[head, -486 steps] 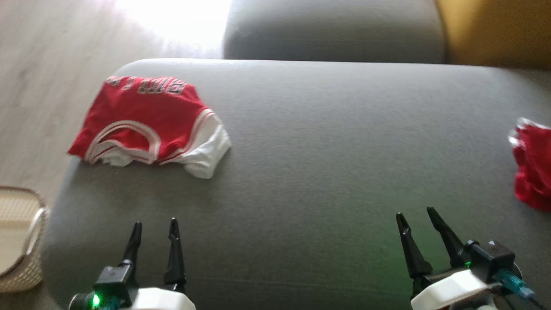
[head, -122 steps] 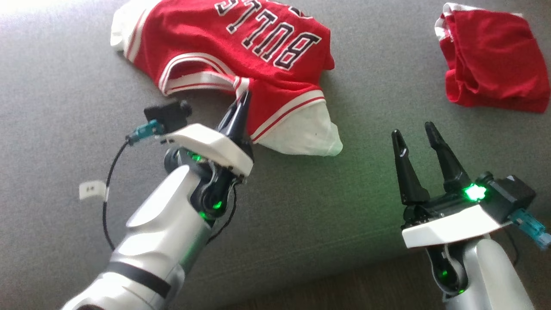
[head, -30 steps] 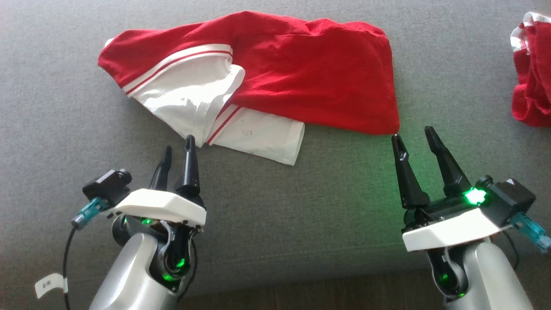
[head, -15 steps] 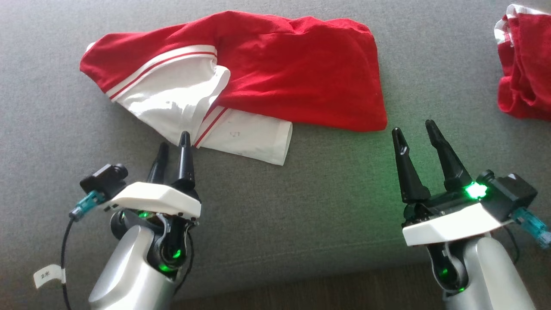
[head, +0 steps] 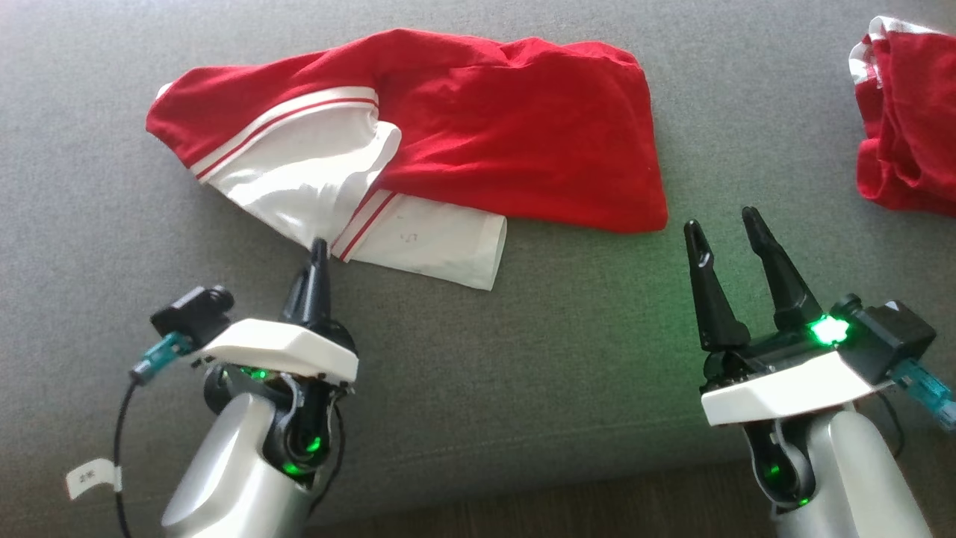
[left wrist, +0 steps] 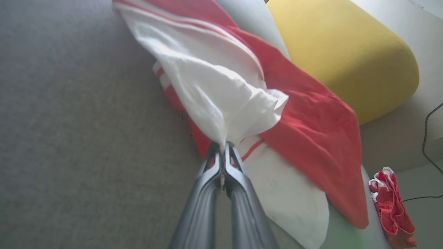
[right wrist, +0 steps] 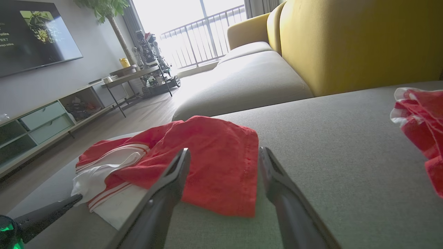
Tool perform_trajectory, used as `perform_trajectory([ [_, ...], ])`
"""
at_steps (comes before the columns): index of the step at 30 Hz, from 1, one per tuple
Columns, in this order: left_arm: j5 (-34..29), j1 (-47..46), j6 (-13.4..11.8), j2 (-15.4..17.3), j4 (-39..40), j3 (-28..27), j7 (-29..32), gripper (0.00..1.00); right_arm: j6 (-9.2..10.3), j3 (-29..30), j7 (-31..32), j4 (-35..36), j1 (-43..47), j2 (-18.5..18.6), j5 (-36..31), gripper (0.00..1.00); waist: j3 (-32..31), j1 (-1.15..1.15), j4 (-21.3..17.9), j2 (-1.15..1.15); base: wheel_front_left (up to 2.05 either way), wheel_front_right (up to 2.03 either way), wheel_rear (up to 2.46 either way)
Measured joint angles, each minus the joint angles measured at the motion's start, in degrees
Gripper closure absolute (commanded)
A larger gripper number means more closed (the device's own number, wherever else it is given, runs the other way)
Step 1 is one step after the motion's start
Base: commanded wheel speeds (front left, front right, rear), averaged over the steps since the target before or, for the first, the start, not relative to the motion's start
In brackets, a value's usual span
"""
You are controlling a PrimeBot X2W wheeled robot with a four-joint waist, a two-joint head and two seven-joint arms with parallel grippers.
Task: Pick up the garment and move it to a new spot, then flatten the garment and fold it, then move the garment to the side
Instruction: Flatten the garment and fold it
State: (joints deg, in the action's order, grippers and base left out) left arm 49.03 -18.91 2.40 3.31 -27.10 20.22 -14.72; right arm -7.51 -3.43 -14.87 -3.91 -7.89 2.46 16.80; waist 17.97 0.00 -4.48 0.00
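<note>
As left jaws clench the jersey (head: 515, 142) by its seven-o'clock sleeve (head: 299, 187), flattening likely begins; released right jaws should take the hem (head: 648, 149).

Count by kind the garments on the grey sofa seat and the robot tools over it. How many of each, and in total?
Garments: 2, the spread red and white fabric jersey and the crumpled red fabric garment.
Tools: 2, the left tool shut on the jersey, the right tool open.
Total: 4.
</note>
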Motion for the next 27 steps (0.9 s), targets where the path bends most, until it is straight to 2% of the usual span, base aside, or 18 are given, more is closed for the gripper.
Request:
perform_trajectory([
  [7,-4.04,2.87,-0.47,0.29,7.17,-3.46,0.0,1.0,0.0,0.05,0.0,0.0,0.1,0.0,0.4,0.0,-0.34,0.0,0.52,0.0,0.0,0.0,0.0],
  [11,-6.27,6.67,-1.97,1.19,12.58,-4.91,0.0,1.0,0.0,-0.12,-0.01,-1.54,0.07,0.0,1.51,0.0,-0.5,0.0,0.94,0.0,0.0,0.0,0.0],
  [13,-7.45,8.16,-2.96,2.07,15.21,-6.1,0.0,1.0,0.0,-0.25,0.0,-4.67,-0.09,0.0,3.58,0.0,-0.53,0.0,1.19,0.0,0.0,0.0,0.0],
  [16,-7.69,9.6,-3.85,3.08,18.19,-7.65,0.0,1.0,0.0,-0.6,0.0,-10.47,-2.58,0.0,2.92,0.0,-0.38,0.0,1.73,0.0,0.0,0.0,0.0],
  [19,-7.69,10.22,-4.69,3.33,19.91,-8.48,0.0,1.0,0.0,-1.09,0.0,-16.94,-8.61,0.04,3.14,0.0,-0.3,0.0,2.44,0.0,0.0,0.0,0.0],
  [20,-7.69,10.45,-5.01,3.33,20.31,-8.89,0.0,1.0,0.0,-1.74,0.4,-21.61,-13.43,0.09,5.91,0.0,-0.24,0.0,2.9,0.0,0.0,0.0,0.0],
  [27,-7.69,10.44,-5.54,3.3,21.21,-9.59,0.0,1.0,0.0,-0.08,8.66,-33.55,-27.82,0.66,11.84,0.0,0.36,0.0,4.48,0.0,0.0,0.0,0.0],
])
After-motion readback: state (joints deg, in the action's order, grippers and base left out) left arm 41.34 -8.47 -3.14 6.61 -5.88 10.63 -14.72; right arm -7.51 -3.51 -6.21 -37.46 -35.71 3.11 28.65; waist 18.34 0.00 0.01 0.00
